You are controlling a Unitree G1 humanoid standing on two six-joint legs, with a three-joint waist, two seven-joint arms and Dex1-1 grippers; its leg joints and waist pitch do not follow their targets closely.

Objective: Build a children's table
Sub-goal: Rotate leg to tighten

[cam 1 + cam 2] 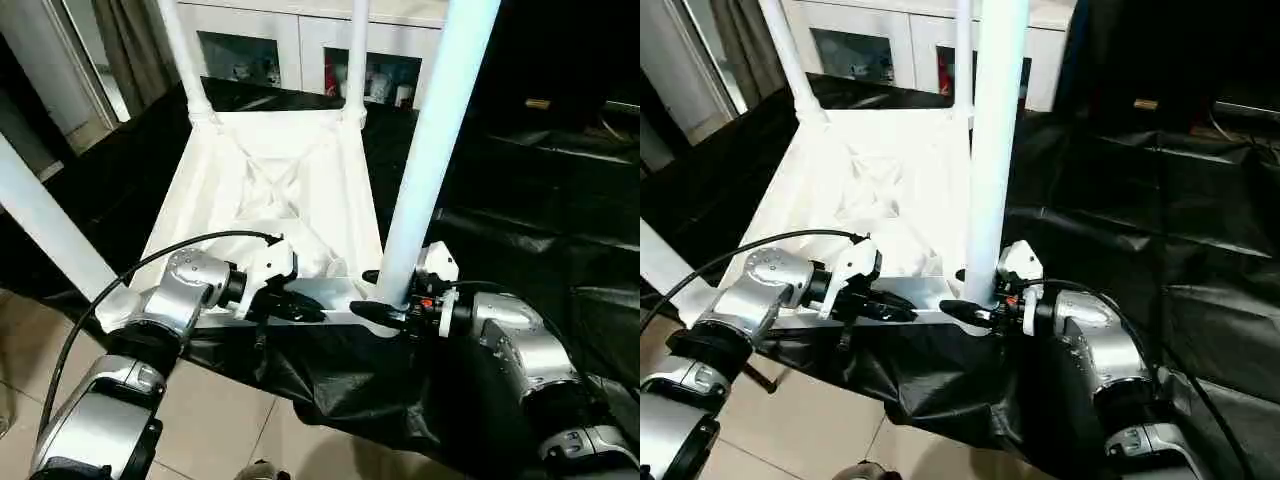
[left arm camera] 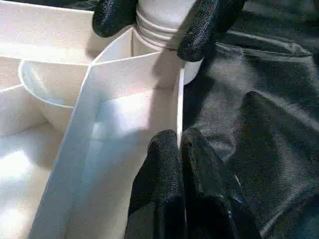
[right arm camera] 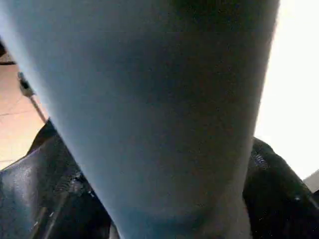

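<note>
1. The small all-white plastic children's table (image 1: 270, 190) lies upside down on a black plastic sheet (image 1: 520, 200), rimmed underside up, just in front of a white cabinet with glass doors (image 1: 300, 45).
2. 4 long round tapered white legs stand up from its corners. The near right leg (image 1: 425, 150) rises at the corner closest to the robot's right arm, and the near left leg (image 1: 45, 230) leans out toward the tiled floor (image 1: 220, 420).
3. The left gripper (image 1: 300, 305) is closed, its 2 black fingers (image 2: 179, 189) pressed together against the near rim (image 2: 177, 107) of the tabletop. Whether the rim's thin edge is pinched between them, I cannot tell.
4. The right gripper (image 1: 385, 300) sits at the base of the near right leg with 1 finger on each side of it, right at the ribbed collar (image 2: 159, 22). The jaws look set round the leg, but how tight the grip is I cannot tell.
5. The step in hand appears to be seating this leg in its corner socket.
6. To do it well, keep the leg square to the underside while turning it, so the thread does not cross.
7. Hold low, near the collar, where the taper gives the widest purchase.
8. The left gripper should steady the rim firmly, as the light top would probably slide on the slick sheet.
9. Stop once the collar meets the socket face.
</note>
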